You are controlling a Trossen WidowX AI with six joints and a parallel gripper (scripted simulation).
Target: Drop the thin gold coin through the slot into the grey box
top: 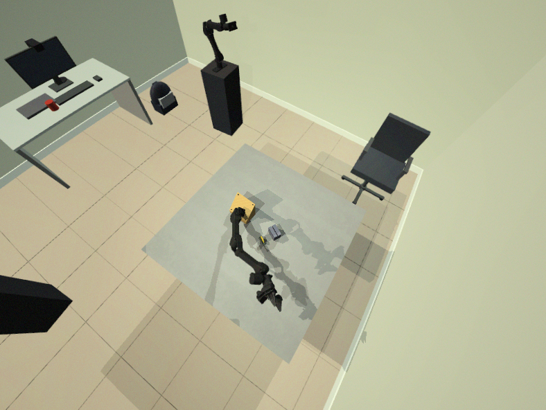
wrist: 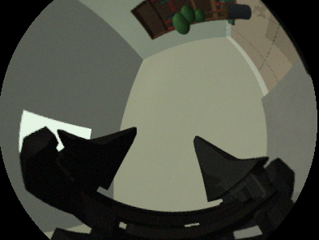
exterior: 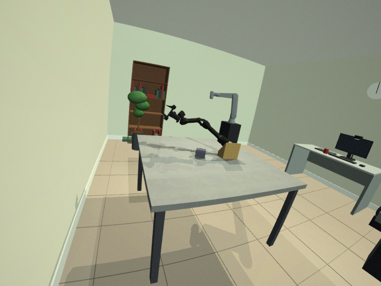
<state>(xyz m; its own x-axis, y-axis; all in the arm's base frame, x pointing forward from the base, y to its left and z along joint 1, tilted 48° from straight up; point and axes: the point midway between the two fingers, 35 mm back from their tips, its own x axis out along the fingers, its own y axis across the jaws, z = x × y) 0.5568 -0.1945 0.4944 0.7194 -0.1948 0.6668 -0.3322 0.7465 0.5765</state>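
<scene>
The gold coin (top: 262, 239) stands on edge in its dark holder (top: 265, 243) on the grey table; in the exterior view only a sliver of yellow shows over the box top. The closed grey box (top: 277, 235) (exterior: 200, 153) stands close beside the holder, with a dark slot line along its lid. My gripper (top: 271, 305) (exterior: 164, 109) (wrist: 165, 135) is open and empty, its fingers wide apart. It is held high above the table, well away from coin and box, and points outward. The wrist view shows neither coin, holder nor box.
The arm stands on a yellow wooden block (top: 240, 203) (exterior: 232, 150) on the grey table (top: 247, 163) (exterior: 221, 181), near the box. An office chair (top: 384, 163), a desk and another arm on a black pedestal stand beyond the table.
</scene>
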